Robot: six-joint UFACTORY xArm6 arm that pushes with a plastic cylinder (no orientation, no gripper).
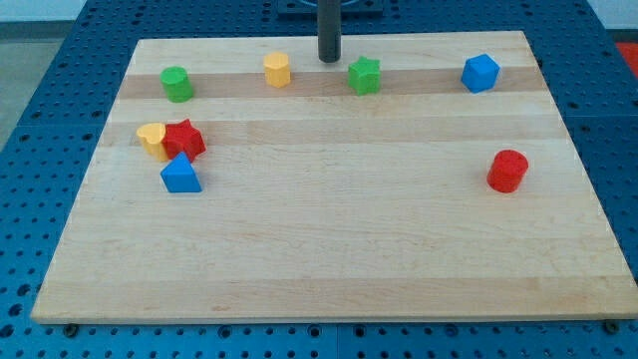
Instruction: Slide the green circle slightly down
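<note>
The green circle (177, 84) sits near the board's top left. My tip (329, 59) rests on the board at the view's top centre, far to the right of the green circle. It stands between a yellow hexagon block (277, 70) on its left and a green star (364, 76) on its right, touching neither.
A blue block (479, 73) is at the top right and a red cylinder (507, 171) at the right. At the left, a yellow heart (152, 138) touches a red star (183, 139), with a blue triangle (179, 175) just below. The wooden board (329, 249) lies on a blue pegboard.
</note>
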